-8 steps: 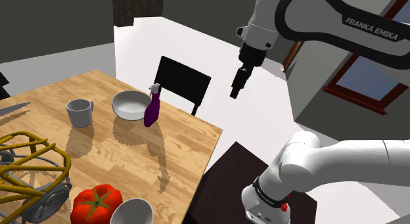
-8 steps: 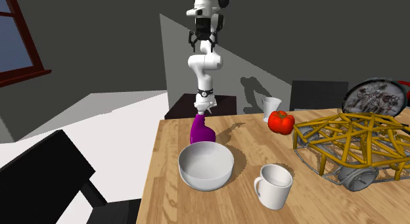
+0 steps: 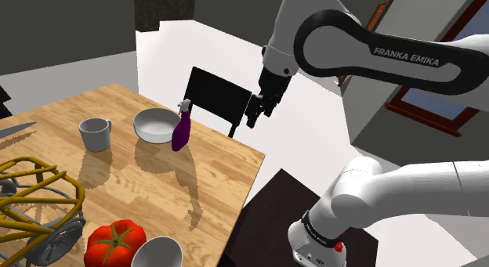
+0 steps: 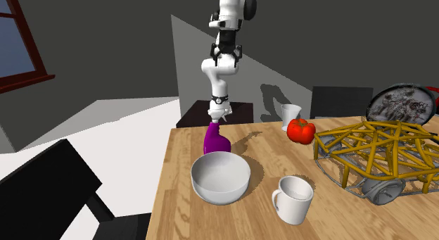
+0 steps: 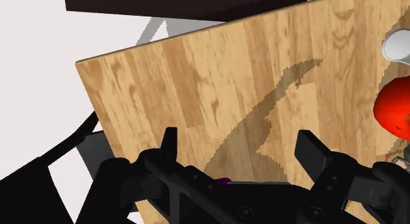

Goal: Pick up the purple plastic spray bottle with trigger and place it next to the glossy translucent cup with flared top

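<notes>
bottle; purple, grey trigger, upright

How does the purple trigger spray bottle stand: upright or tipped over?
Upright: the purple spray bottle rests on its base on the wooden table, trigger head uppermost.

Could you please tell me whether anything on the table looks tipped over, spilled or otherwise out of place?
Nothing stands out. The purple spray bottle stands upright beside the white bowl, the mug sits upright, and nothing looks spilled. The open gripper hangs in the air, holding nothing.
</notes>
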